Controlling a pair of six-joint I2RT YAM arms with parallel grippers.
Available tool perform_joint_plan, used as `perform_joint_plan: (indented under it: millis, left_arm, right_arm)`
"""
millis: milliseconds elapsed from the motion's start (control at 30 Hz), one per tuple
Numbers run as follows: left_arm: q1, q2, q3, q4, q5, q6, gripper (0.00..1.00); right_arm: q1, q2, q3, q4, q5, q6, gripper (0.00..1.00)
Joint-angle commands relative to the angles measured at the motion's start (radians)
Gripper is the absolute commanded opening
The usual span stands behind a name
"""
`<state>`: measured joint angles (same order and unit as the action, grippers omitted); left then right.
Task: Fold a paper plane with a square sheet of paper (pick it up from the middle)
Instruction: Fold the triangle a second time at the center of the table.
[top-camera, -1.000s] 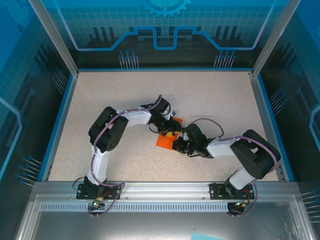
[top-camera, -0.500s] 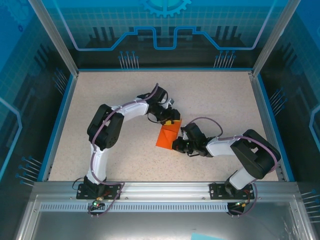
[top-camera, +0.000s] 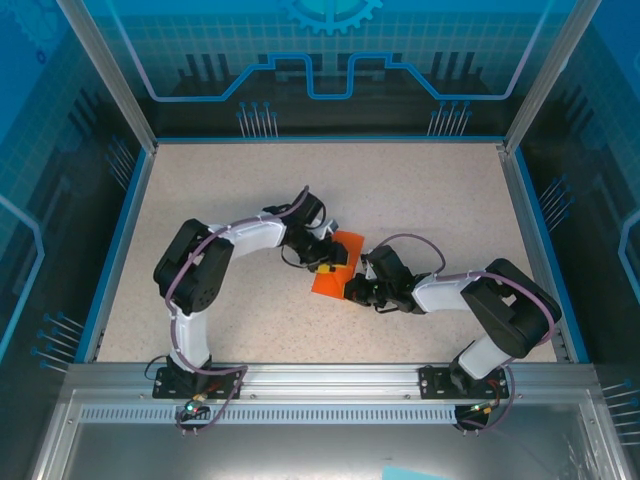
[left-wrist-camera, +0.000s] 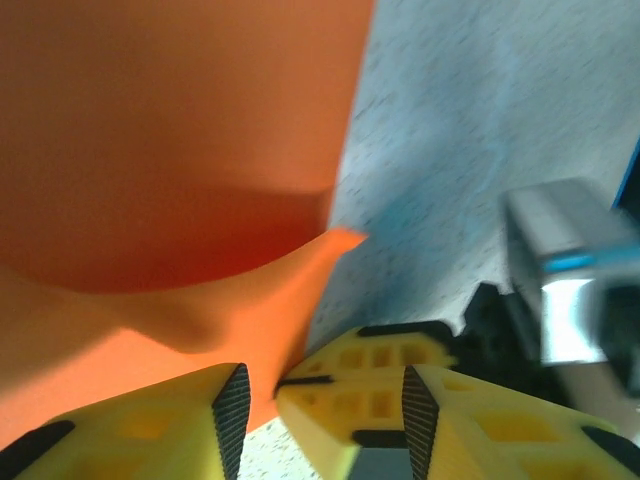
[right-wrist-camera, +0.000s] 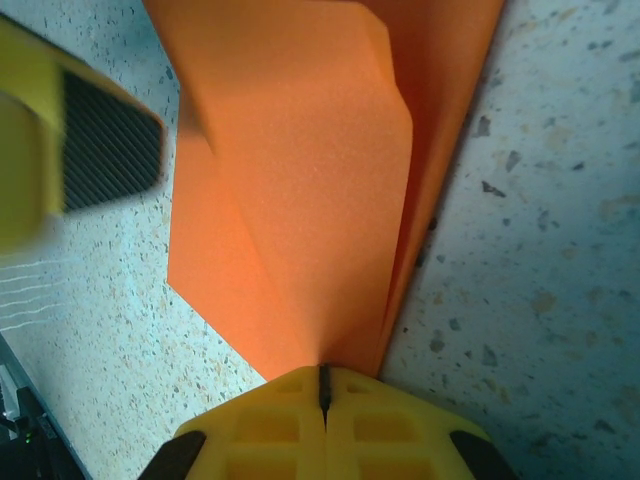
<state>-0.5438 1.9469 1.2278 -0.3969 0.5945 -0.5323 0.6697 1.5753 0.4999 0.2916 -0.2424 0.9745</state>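
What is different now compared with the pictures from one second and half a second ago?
The left gripper drew back toward the near-left, its elbow swinging left. The paper plane shows more of its far end. The right gripper stays in place, shut on it.

Top view: worktop (top-camera: 430, 200) evenly and brightly lit from above, sharp; only short soft shadows are cast beneath the arms (top-camera: 250, 232). Left wrist view: partly blurred, paper plane (left-wrist-camera: 170, 120) defocused. Right wrist view: sharp, upper-left corner smeared.
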Motion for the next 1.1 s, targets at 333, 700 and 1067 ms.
perform_joint_plan:
  millis: [333, 700, 1067]
  left_arm:
    - [-0.013, 0.06, -0.042, 0.158, 0.048, -0.052, 0.37]
    - [-0.004, 0.104, 0.023, 0.089, -0.038, 0.008, 0.37]
    - [0.029, 0.147, 0.058, 0.057, -0.056, 0.041, 0.38]
  right_arm:
    - [0.015, 0.039, -0.019, -0.177, -0.013, -0.025, 0.02]
    - [0.006, 0.023, -0.026, -0.193, -0.012, -0.037, 0.02]
    - [0.007, 0.02, -0.032, -0.203, -0.016, -0.053, 0.02]
